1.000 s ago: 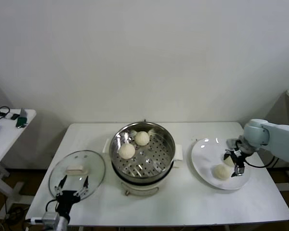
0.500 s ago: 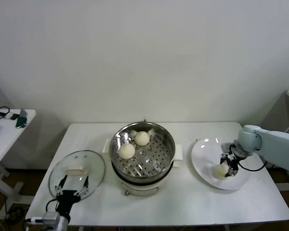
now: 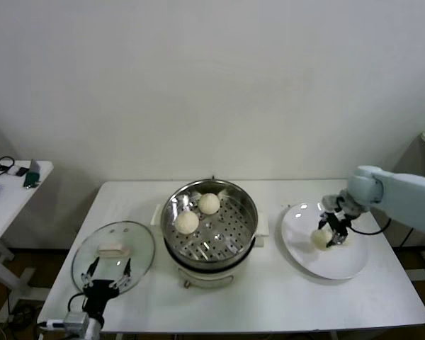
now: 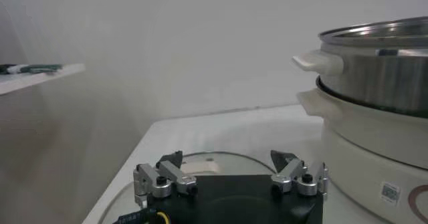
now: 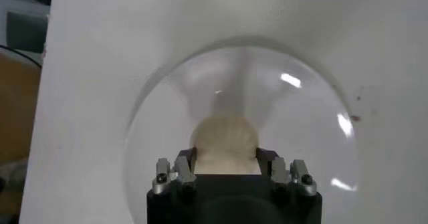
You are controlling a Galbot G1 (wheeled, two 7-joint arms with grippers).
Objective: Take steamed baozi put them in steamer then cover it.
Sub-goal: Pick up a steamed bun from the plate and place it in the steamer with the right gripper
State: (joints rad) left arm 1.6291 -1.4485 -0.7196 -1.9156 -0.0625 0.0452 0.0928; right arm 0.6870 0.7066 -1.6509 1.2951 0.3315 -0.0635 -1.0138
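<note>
The steamer (image 3: 209, 225) stands mid-table with two steamed baozi (image 3: 209, 203) (image 3: 187, 222) on its perforated tray; its steel wall (image 4: 378, 65) fills one side of the left wrist view. My right gripper (image 3: 327, 232) (image 5: 225, 153) is shut on a third cream-white baozi (image 3: 319, 239) (image 5: 224, 133), held just above the white plate (image 3: 336, 265) (image 5: 304, 132). The cover (image 3: 113, 258) (image 4: 244, 162), a glass lid with a cream handle (image 3: 111, 249), lies flat left of the steamer. Over the lid's near edge my left gripper (image 3: 106, 273) (image 4: 227, 158) waits open.
The white table's (image 3: 269, 297) front edge runs just below the lid and plate. A small side table (image 3: 14, 191) with a few dark items stands at the far left. A white wall backs the scene.
My right gripper has closed on the baozi on the plate, raised it slightly and carried it a little left and back. The left arm has not moved.
</note>
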